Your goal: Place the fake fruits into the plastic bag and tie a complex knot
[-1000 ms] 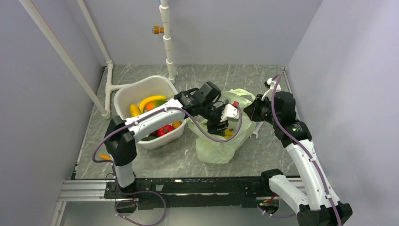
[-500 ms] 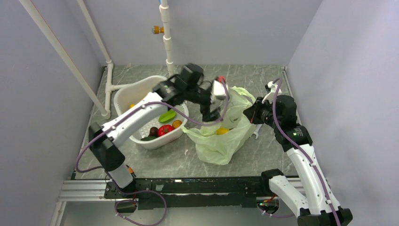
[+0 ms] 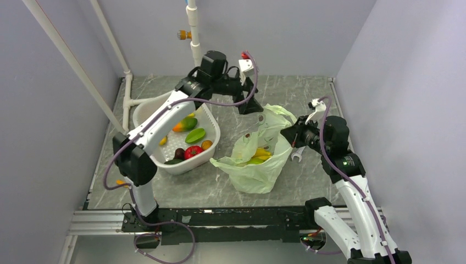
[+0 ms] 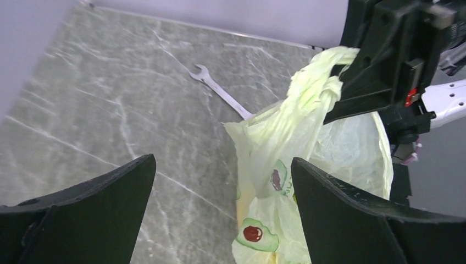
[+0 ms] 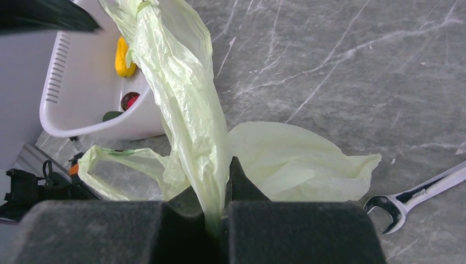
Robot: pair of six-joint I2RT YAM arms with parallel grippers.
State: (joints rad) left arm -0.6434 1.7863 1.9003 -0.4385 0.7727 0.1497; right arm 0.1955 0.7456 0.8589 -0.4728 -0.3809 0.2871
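The pale-green plastic bag (image 3: 254,165) lies open on the table, with yellow bananas (image 3: 262,154) inside it. My right gripper (image 3: 287,133) is shut on a stretched strip of the bag (image 5: 192,110), holding that side up. My left gripper (image 3: 250,108) hangs open and empty above the bag's far side, its jaws wide apart (image 4: 222,159). More fake fruits lie in the white basin (image 3: 147,110): a red one (image 3: 192,152), a green one (image 3: 195,135) and an orange-green mango (image 3: 184,125). No knot shows.
A steel wrench (image 3: 297,155) lies on the table just right of the bag, under my right arm. White pipes (image 3: 196,52) stand at the back and along the left wall. The basin (image 5: 77,88) sits close to the bag's left side.
My left gripper has opened, risen out of the bag and swung toward the back wall, leaving yellow fruit inside. The right gripper has kept its hold on the bag.
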